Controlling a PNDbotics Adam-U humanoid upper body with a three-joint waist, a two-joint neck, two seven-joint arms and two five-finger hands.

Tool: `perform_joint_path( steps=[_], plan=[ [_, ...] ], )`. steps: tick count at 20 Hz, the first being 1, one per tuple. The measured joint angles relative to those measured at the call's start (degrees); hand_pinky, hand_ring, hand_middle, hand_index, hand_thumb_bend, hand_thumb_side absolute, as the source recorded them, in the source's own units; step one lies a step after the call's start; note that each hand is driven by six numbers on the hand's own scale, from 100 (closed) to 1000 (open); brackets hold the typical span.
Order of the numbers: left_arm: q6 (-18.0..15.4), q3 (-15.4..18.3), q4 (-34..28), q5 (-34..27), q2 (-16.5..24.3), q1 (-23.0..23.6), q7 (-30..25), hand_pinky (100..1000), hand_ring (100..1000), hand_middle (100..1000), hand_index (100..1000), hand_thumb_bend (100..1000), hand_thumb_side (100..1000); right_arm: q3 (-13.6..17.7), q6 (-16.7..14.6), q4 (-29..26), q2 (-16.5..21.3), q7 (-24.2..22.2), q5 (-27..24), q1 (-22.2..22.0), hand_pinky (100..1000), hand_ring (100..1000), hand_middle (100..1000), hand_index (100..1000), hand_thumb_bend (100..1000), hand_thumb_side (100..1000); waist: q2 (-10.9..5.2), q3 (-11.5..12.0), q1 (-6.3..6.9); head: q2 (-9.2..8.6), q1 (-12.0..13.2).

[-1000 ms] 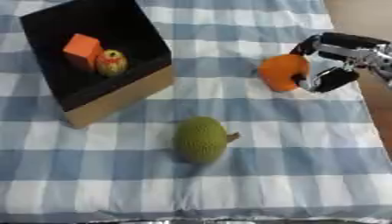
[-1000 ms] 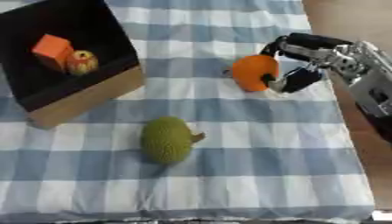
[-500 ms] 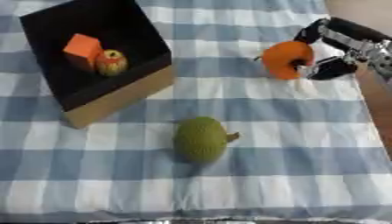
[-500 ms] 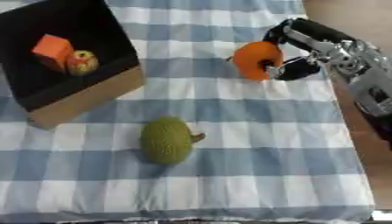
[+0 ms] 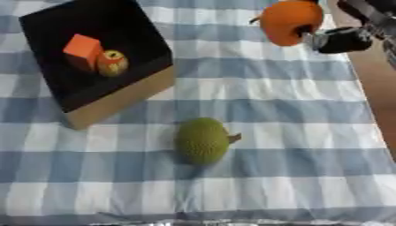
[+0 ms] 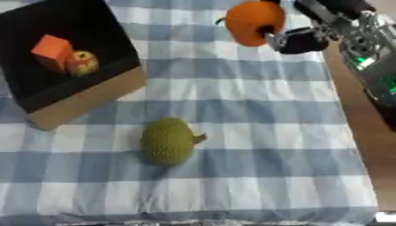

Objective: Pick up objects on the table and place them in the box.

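Table covered by a blue-and-white checked cloth (image 5: 294, 119), nearly filling both views. Black-lined open cardboard box (image 5: 116, 95) is sat at the far left, one corner turned toward the camera. The robot's black-and-silver right hand (image 6: 306, 39) is seen at the upper right, fingers curled round a round orange fruit with a short stem (image 6: 251, 23); the fruit is held up clear of the cloth, well apart from the box and to its right. The left hand is not shown in either view. A bumpy green oval fruit with a brown stalk (image 5: 203, 140) is lying on the cloth near the middle, in front of the box and not touching it, untouched. Inside the box, an orange-red block (image 5: 82, 49) and, just beside it, a small round yellow-red fruit (image 5: 113, 62) are already placed. Progress judged as about halfway: two items boxed, one lifted and in carry, one left on the table. Remaining work: the orange is to be carried left over the box and released, then the green fruit is to be picked.
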State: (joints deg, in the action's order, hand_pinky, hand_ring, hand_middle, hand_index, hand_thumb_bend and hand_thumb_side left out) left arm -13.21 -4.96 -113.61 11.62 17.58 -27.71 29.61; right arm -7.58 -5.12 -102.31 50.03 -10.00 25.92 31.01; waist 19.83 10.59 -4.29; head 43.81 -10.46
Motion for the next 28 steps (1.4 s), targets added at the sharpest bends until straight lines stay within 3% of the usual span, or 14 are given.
perform_joint_path(
  steps=[1,4,5,6,11,15,22,28],
  plan=[
    [0.01,0.00,0.00,0.01,0.00,0.01,0.02,746,883,748,795,540,632,-0.41,-0.12,-0.47,0.17,-0.38,-0.41,1.32,772,722,441,657,100,137,-0.01,0.01,0.00,0.00,-0.01],
    [0.02,-0.03,0.00,0.01,0.01,0.02,0.03,746,882,747,795,541,631,-2.38,-0.52,-0.73,-0.13,-2.47,-1.66,6.90,772,722,441,657,100,100,-0.04,0.11,-0.02,0.00,-0.32],
    [0.01,-0.05,0.00,0.01,0.01,0.02,0.01,747,882,747,795,541,631,-3.16,-0.67,-0.45,-0.79,-3.37,-1.96,9.06,771,722,443,660,100,192,-0.04,0.19,-0.02,0.00,-0.50],
    [-0.02,-0.06,0.00,0.01,0.01,0.01,-0.03,747,881,747,795,542,630,-4.01,-0.90,0.08,-1.73,-4.35,-2.21,11.22,771,722,443,661,100,100,-0.04,0.38,-0.02,0.00,-0.71],
    [-0.37,-0.32,0.00,-0.13,-0.06,-0.58,-0.48,748,879,745,795,546,627,-7.76,-2.11,5.58,-9.80,-8.63,-2.16,21.56,771,720,444,665,100,100,-0.05,1.47,-0.02,0.01,-1.75],
    [-0.91,-0.87,0.00,-0.58,-0.63,-1.54,-1.07,748,877,743,795,548,624,-9.82,-3.33,11.00,-16.64,-10.30,0.38,27.10,770,718,447,666,100,100,-0.05,2.57,-0.03,0.01,-2.67],
    [-2.00,-1.79,0.00,-1.49,-1.59,-3.13,-2.27,749,874,741,795,556,618,-10.84,-5.44,22.88,-27.05,-8.58,9.04,31.99,774,734,452,675,100,100,-0.05,4.10,-0.07,-0.08,-4.35],
    [-2.44,-2.19,0.00,-1.89,-2.04,-3.65,-2.84,749,875,741,795,555,619,-10.80,-6.73,31.15,-32.23,-5.64,15.52,32.54,783,760,478,700,100,100,-0.04,4.68,-0.26,-0.62,-5.03]
  ],
)
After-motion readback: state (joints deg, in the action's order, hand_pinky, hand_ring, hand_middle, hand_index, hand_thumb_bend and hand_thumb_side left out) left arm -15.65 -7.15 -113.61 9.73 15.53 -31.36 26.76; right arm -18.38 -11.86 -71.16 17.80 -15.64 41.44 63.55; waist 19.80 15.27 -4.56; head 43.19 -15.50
